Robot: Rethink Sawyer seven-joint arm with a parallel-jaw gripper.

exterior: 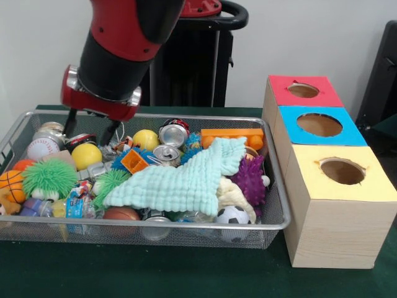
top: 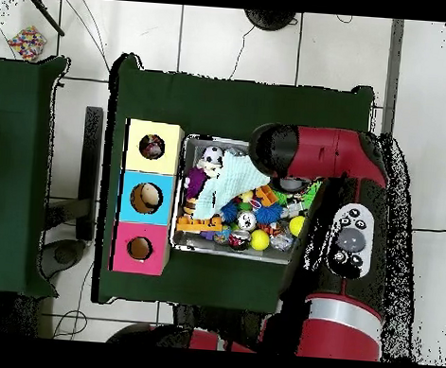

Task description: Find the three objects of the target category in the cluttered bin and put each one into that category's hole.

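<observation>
From the front, the gripper (exterior: 92, 133) hangs over the wire bin (exterior: 273, 205), fingers spread apart and empty. A yellow ball (exterior: 86, 155) sits just below its tips, the bin's back rim close behind.

From overhead the arm hides the gripper; the box's three holes (top: 146, 197) lie across the bin, well apart.

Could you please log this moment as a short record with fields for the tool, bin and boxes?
tool: tool open, fingers down at the bin's end away from the boxes, beside a yellow ball
bin: wire basket crammed with clutter; mint cloth on top
boxes: red box, blue box, yellow box, in a row beside the basket
</observation>
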